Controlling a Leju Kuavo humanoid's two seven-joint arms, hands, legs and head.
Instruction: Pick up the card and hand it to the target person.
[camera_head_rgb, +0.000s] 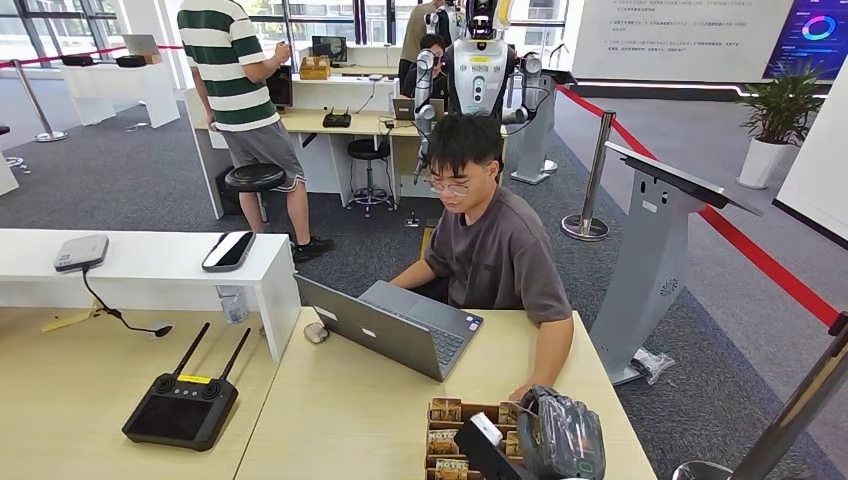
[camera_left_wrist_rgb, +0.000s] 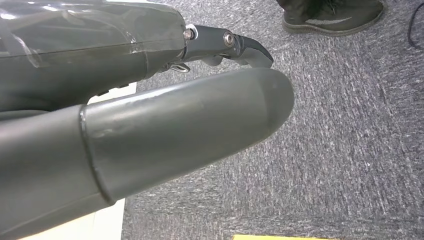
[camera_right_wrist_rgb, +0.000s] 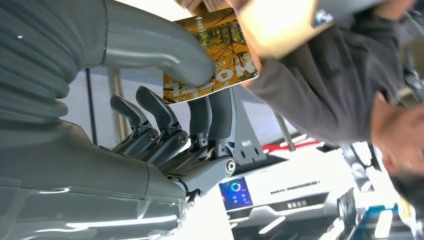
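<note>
Card, autumn-print: pinched between thumb and fingers of the right hand over the desk's near edge, long axis seemingly aimed at the seated person just beyond; left hand hanging floorward, grasp indeterminable.

The left hand hangs over grey carpet; a dark shoe nearby.

A: card colours? 
B: orange/yellow autumn-tree print w/ white letters. Right hand is grey w/ darker fingers.
A: and the guy's tee? 
B: plain brown-grey. Laptop grey, desk pale wood.
</note>
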